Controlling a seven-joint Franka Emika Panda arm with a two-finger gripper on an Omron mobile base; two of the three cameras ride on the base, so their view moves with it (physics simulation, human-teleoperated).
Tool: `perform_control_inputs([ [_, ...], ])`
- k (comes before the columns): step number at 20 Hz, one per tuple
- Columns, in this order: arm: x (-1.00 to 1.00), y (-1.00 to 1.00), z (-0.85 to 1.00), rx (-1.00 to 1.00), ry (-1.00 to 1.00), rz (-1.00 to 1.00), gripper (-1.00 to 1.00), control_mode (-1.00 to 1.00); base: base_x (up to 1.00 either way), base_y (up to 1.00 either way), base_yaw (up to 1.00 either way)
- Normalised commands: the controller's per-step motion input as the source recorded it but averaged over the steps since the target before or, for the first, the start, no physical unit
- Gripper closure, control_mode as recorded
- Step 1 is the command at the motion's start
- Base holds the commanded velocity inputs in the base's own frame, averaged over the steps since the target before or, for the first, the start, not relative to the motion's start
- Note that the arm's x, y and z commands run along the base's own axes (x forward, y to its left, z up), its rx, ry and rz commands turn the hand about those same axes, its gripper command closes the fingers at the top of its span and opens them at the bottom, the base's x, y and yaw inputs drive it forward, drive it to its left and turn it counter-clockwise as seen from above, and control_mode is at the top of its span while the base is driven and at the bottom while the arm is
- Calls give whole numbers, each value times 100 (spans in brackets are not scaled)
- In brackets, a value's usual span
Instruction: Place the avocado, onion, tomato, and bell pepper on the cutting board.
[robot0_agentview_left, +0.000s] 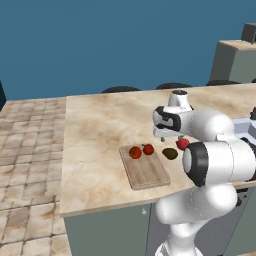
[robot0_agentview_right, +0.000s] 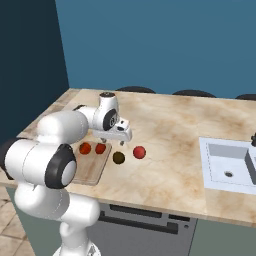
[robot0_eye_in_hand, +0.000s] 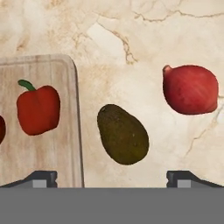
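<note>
The gripper (robot0_eye_in_hand: 112, 177) hangs over the marble worktop (robot0_agentview_left: 100, 125) with its jaws spread wide and nothing between them; in the hand view its two dark fingertips (robot0_eye_in_hand: 41, 177) stand far apart at the bottom edge, and the avocado (robot0_eye_in_hand: 123, 134) lies on the bare worktop between them, just beyond the tips and about midway; it is tilted, with its narrower end toward the board. The cutting board (robot0_eye_in_hand: 26, 70) lies just beside the avocado on the left of that view, its rounded corner and edge close to the fruit but not touching it; the bell pepper (robot0_eye_in_hand: 38, 109) rests on the board near that edge, its green stem pointing away from the gripper, and a sliver of the tomato (robot0_eye_in_hand: 1, 129) shows at the left border, also on the board. The onion (robot0_eye_in_hand: 190, 89) sits on the worktop on the other side of the avocado, apart from it and farther from the fingertips. From the left base view the tomato (robot0_agentview_left: 135, 152) and the pepper (robot0_agentview_left: 148, 149) sit side by side on the far end of the board (robot0_agentview_left: 145, 172), the avocado (robot0_agentview_left: 170, 153) lies just off its right edge, and the onion (robot0_agentview_left: 182, 144) is partly hidden behind the arm; the right base view shows the gripper (robot0_agentview_right: 111, 141) above the gap between the pepper (robot0_agentview_right: 100, 148) and the avocado (robot0_agentview_right: 118, 157), with the onion (robot0_agentview_right: 139, 152) near it and a sink (robot0_agentview_right: 227, 165) well apart to the right.
</note>
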Motion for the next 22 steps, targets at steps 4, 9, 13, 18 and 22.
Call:
perform_control_inputs([
  [4, 0, -21, 0, 0, 0, 12, -100, -100, 0, 0, 0],
  [9, 0, -12, -3, 0, 2, 15, -100, -100, 0, 0, 0],
  [13, -3, -3, -12, 0, 2, 17, -100, -100, 0, 0, 0],
  [18, -11, 0, -16, -2, 1, 18, -100, -100, 0, 0, 0],
  [22, -15, -1, -18, -2, 0, 15, -100, -100, 0, 0, 0],
])
